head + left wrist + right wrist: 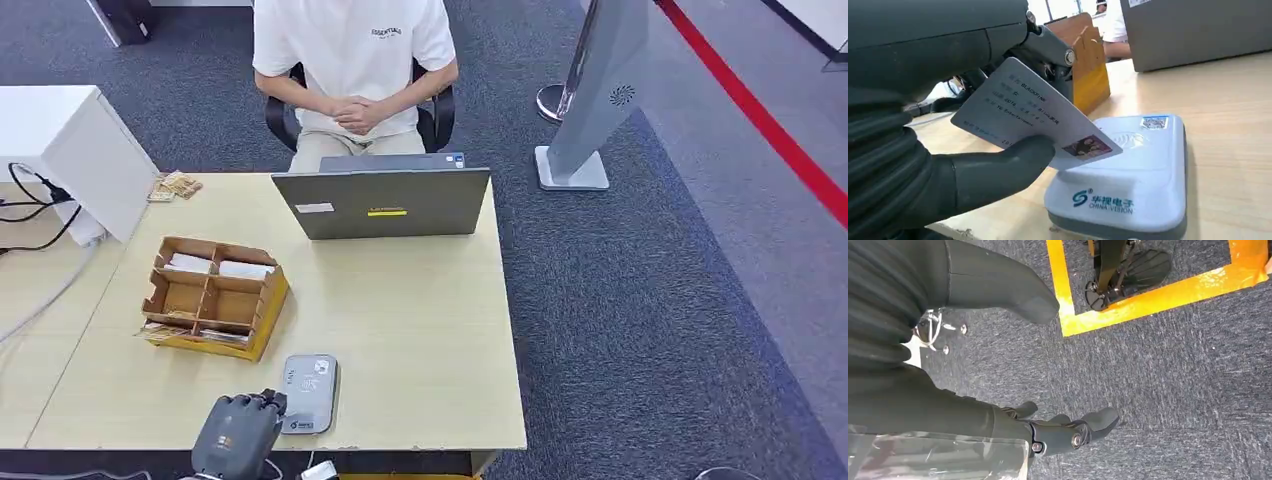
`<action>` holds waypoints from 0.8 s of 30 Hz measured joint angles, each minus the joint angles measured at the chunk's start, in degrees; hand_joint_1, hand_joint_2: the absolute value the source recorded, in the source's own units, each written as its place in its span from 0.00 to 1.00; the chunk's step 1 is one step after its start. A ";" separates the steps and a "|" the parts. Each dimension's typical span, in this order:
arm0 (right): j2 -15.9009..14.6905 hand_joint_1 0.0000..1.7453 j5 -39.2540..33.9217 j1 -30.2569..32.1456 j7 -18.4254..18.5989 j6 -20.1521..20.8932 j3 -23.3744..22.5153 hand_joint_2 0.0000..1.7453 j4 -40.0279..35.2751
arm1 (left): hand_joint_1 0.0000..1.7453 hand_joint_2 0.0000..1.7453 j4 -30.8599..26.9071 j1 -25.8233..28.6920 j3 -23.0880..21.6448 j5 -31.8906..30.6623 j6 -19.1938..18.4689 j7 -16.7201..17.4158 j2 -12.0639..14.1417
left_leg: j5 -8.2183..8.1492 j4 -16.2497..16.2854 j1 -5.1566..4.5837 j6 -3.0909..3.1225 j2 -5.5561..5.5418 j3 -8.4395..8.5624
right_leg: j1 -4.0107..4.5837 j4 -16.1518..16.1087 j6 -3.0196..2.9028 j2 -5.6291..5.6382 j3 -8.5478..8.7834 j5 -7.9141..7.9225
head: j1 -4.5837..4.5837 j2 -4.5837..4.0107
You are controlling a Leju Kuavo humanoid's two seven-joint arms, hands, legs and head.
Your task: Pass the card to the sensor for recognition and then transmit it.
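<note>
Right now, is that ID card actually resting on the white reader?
Cannot tell. In the left wrist view the left hand holds the ID card tilted over the card reader; its lower edge hides any gap.

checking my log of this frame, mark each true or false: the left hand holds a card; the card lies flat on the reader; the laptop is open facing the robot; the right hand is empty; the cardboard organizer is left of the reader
1. The left hand holds a card. True.
2. The card lies flat on the reader. False: it is held tilted above it.
3. The laptop screen faces the robot. False: its lid back faces the robot; the screen faces the seated person.
4. The right hand is empty. True, hanging over carpet.
5. The cardboard organizer is left of the reader. True.
</note>
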 joint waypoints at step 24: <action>0.00 0.00 1.16 -0.02 0.15 0.42 -0.20 1.00 0.00 | 1.00 1.00 -0.22 0.09 -0.52 -2.48 3.07 3.85 2.88 | 0.00 -0.01 0.01 0.00 -0.01 0.11 | 0.01 0.00 0.00 0.00 0.10 0.00 | 0.00 0.00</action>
